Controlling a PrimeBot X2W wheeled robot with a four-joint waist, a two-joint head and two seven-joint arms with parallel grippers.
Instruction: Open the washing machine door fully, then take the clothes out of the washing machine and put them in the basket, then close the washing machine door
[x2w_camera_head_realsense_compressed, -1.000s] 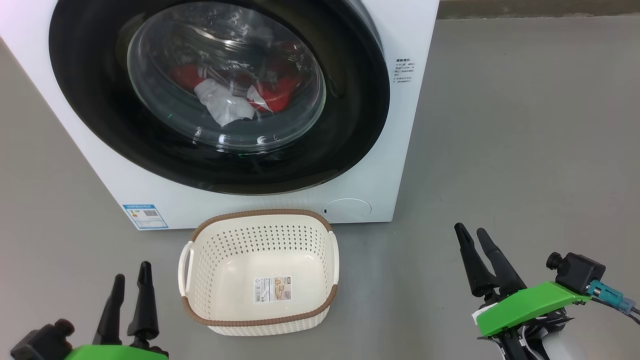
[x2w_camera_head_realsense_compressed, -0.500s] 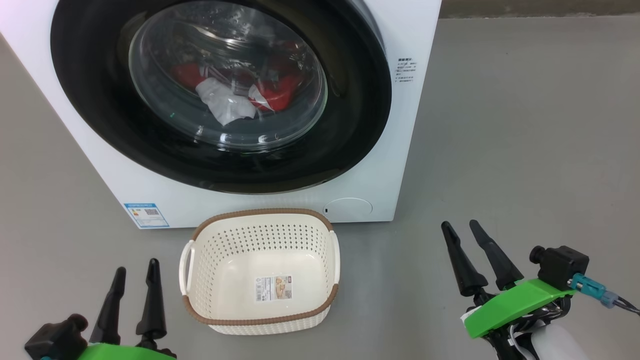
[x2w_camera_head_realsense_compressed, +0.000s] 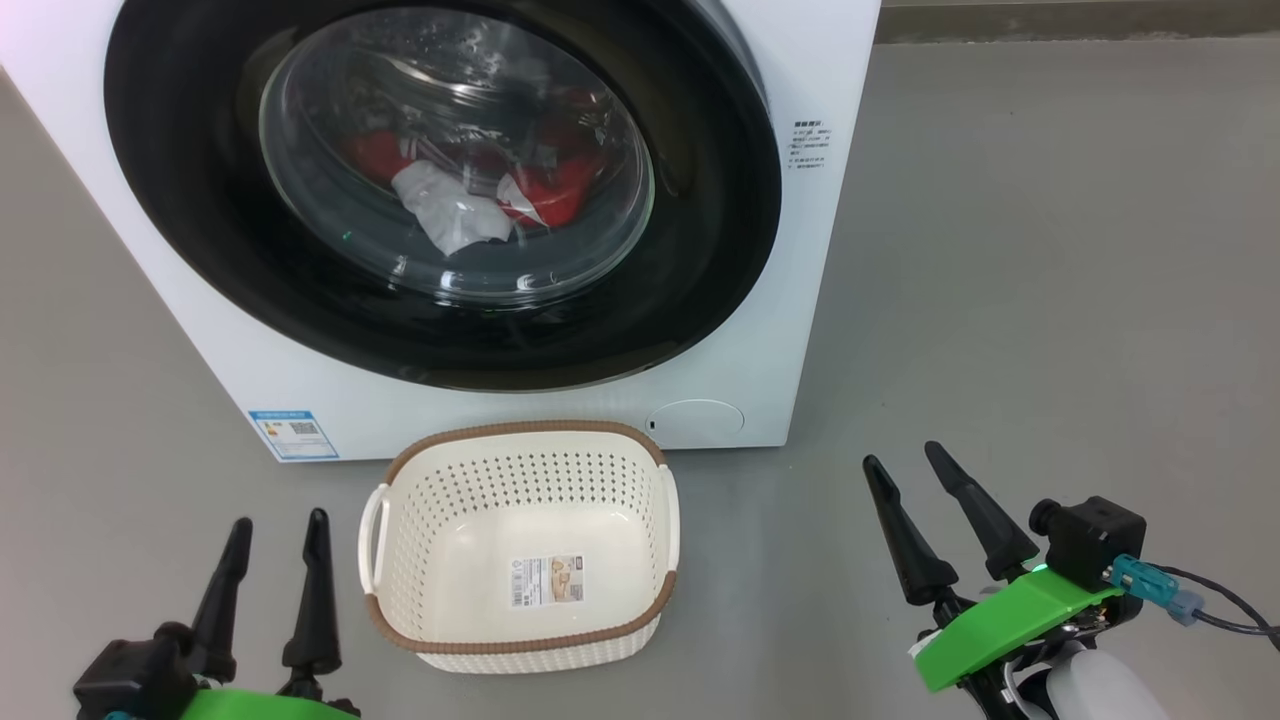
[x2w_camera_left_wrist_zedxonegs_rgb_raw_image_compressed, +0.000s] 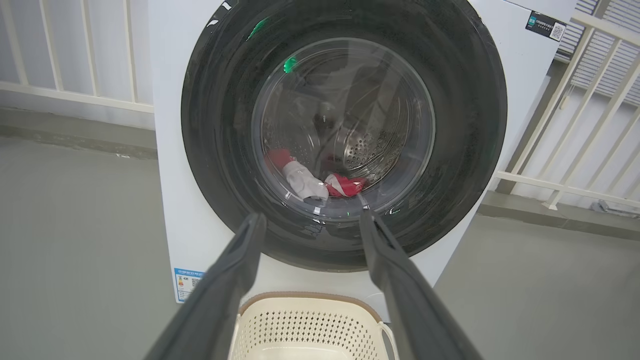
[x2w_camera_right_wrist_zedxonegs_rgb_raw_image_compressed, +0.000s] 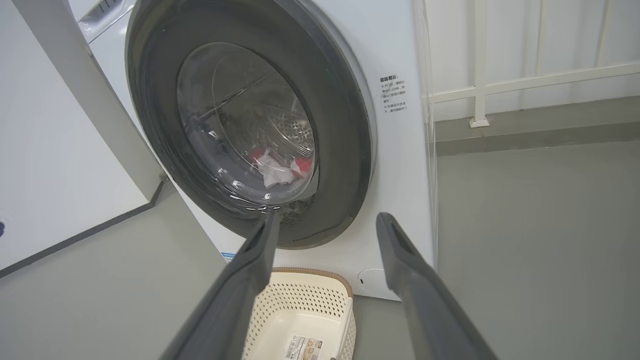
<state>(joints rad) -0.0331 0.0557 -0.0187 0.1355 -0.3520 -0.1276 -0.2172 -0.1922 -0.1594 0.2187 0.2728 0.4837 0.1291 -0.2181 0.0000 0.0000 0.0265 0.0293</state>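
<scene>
The white washing machine (x2w_camera_head_realsense_compressed: 790, 300) stands ahead with its black-rimmed round door (x2w_camera_head_realsense_compressed: 690, 260) against the front. Red and white clothes (x2w_camera_head_realsense_compressed: 455, 205) lie in the drum behind the glass, also seen as clothes (x2w_camera_left_wrist_zedxonegs_rgb_raw_image_compressed: 310, 182) and clothes (x2w_camera_right_wrist_zedxonegs_rgb_raw_image_compressed: 277, 167) in the wrist views. The cream basket (x2w_camera_head_realsense_compressed: 520, 460) sits empty on the floor before the machine. My left gripper (x2w_camera_head_realsense_compressed: 278, 525) is open at the basket's left, nothing between its fingers. My right gripper (x2w_camera_head_realsense_compressed: 905, 462) is open to the basket's right, low on the floor side. Each wrist view shows its own gripper (x2w_camera_left_wrist_zedxonegs_rgb_raw_image_compressed: 309, 220), (x2w_camera_right_wrist_zedxonegs_rgb_raw_image_compressed: 327, 217) spread wide toward the door.
Grey floor (x2w_camera_head_realsense_compressed: 1050, 300) stretches to the machine's right. White railings (x2w_camera_left_wrist_zedxonegs_rgb_raw_image_compressed: 575, 150) stand behind and beside the machine. A white wall panel (x2w_camera_right_wrist_zedxonegs_rgb_raw_image_compressed: 50, 150) stands at its other side. A blue label (x2w_camera_head_realsense_compressed: 292, 433) and a round cover (x2w_camera_head_realsense_compressed: 695, 420) are low on the machine's front.
My right gripper has shifted left, toward the basket side. My left gripper has edged right, its fingers showing a bit more. Door, clothes and basket are unmoved.
</scene>
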